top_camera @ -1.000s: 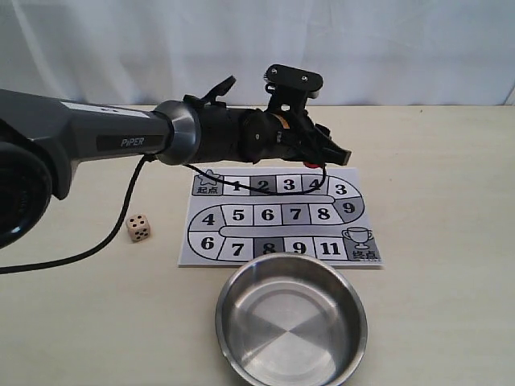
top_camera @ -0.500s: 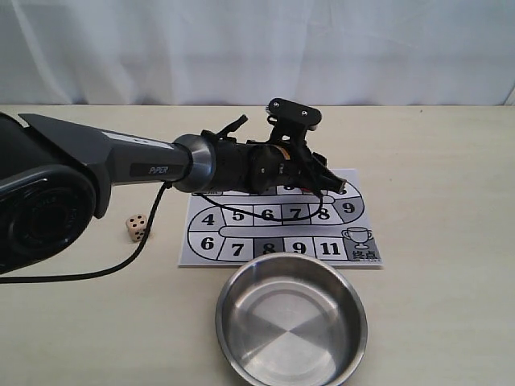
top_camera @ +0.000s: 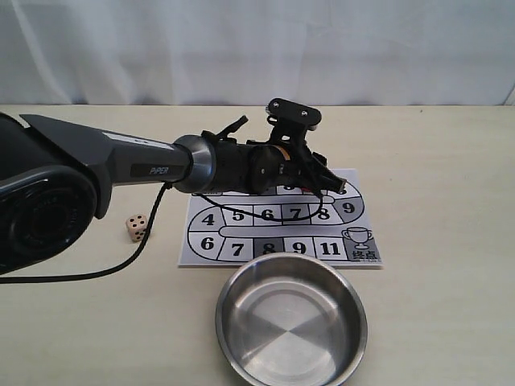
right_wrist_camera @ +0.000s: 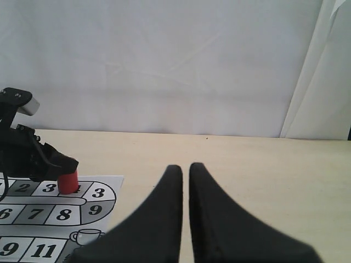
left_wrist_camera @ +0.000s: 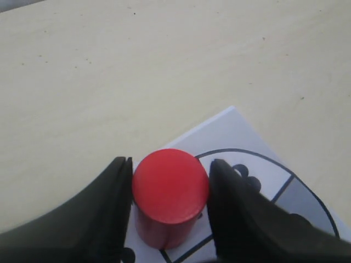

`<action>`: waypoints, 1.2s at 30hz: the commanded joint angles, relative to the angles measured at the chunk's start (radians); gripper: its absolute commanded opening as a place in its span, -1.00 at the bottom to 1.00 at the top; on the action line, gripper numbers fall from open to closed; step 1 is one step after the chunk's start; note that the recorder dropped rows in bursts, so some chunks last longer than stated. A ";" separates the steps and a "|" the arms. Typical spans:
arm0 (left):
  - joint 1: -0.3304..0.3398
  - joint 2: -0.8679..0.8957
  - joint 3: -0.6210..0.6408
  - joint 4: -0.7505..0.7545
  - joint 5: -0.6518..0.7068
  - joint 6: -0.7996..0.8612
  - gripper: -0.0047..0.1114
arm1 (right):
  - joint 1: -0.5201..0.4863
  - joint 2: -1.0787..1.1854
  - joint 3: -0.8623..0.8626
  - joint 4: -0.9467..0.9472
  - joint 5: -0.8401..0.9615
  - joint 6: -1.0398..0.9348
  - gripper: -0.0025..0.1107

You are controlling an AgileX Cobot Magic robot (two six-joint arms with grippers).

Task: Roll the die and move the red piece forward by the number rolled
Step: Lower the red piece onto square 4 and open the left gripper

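Observation:
The red piece [left_wrist_camera: 170, 192] stands upright on the paper game board [top_camera: 211, 241], on the top row's square 4, as the right wrist view shows [right_wrist_camera: 68, 182]. My left gripper [left_wrist_camera: 169, 163] is shut on it, one black finger pressed against each side. In the exterior view the left arm reaches across the board and its gripper [top_camera: 326, 186] hides the piece. The die [top_camera: 138, 228] lies on the table left of the board, far from both grippers. My right gripper [right_wrist_camera: 180, 167] is shut with nothing in it, off to the right of the board.
A steel bowl [top_camera: 227, 307] sits just in front of the board's near edge. The left arm's black cable [top_camera: 129, 245] hangs down to the table beside the die. A white curtain backs the table.
Over the last second the left gripper came down onto the board's top row, carrying the red piece. In the last half second it has hardly moved.

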 commanded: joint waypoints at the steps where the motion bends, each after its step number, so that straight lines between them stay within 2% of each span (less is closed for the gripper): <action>1: -0.007 0.006 -0.001 0.000 -0.012 -0.007 -0.40 | 0.002 -0.005 0.002 -0.008 0.006 0.003 -0.88; 9: -0.007 0.006 -0.001 0.000 -0.026 -0.007 0.04 | 0.002 -0.005 0.002 -0.008 0.006 0.003 -0.88; 13: -0.007 0.006 -0.001 0.000 -0.028 -0.007 0.16 | 0.002 -0.005 0.002 -0.008 0.006 0.003 -0.88; 29: -0.008 -0.037 -0.001 0.028 -0.057 0.001 0.18 | 0.002 -0.005 0.002 -0.008 0.006 0.003 -0.88; 36: -0.006 -0.150 -0.001 0.089 0.014 0.001 0.18 | 0.002 -0.005 0.002 -0.008 0.006 0.003 -0.88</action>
